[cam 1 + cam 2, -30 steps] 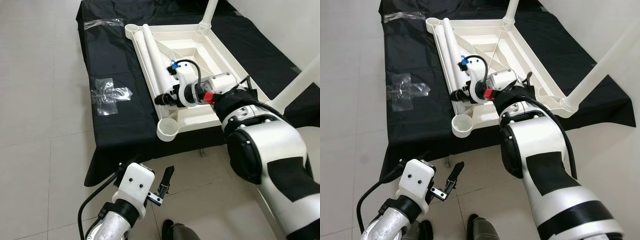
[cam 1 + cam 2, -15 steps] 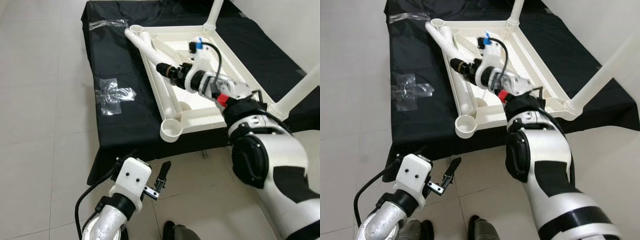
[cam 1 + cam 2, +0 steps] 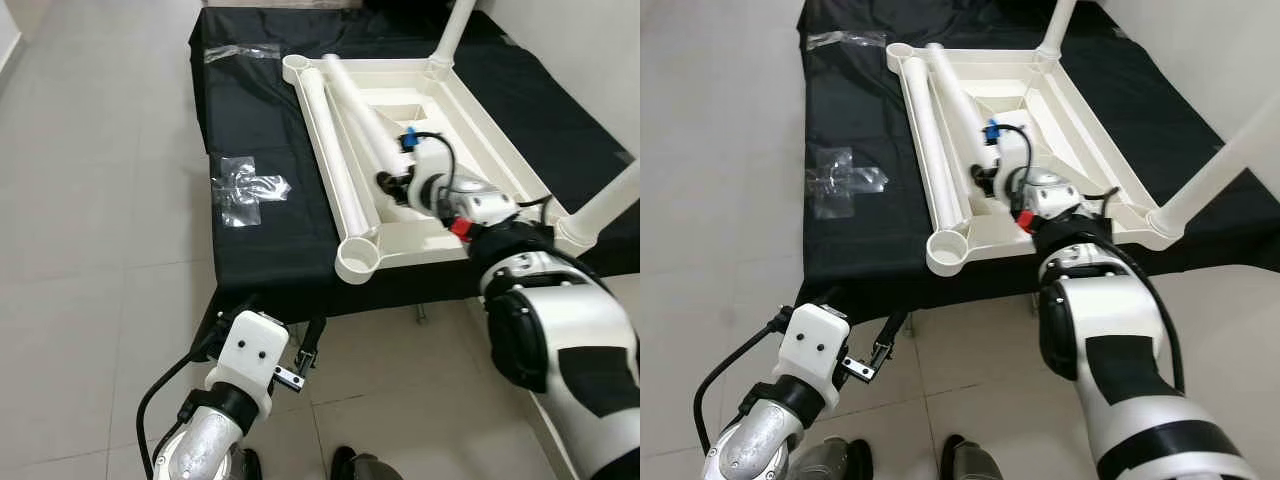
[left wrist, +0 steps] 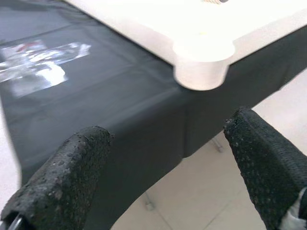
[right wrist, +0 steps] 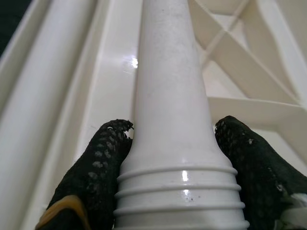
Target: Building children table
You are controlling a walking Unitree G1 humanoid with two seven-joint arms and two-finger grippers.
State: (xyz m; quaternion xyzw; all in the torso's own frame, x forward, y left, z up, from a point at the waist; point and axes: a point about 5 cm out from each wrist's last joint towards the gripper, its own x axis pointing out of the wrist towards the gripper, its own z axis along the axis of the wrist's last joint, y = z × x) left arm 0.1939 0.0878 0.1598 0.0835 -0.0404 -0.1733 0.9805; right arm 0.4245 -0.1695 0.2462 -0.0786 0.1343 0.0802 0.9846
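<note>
Pale tile floor (image 3: 90, 200) w/ black cloth (image 3: 260, 130) under upturned white tabletop (image 3: 480, 120). Right gripper (image 5: 172, 158) pinched table leg (image 5: 170, 96) inside tabletop. Left gripper (image 4: 168, 158) spread, below cloth edge.

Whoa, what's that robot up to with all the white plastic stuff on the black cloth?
It is putting together a small table. The white tabletop lies upside down on a black cloth, with two legs already standing up from its right-hand corners. The right gripper is closed around the threaded end of a loose white leg lying inside the tabletop. The near left corner socket has no leg in it. The left gripper hangs open by the cloth's edge.
</note>
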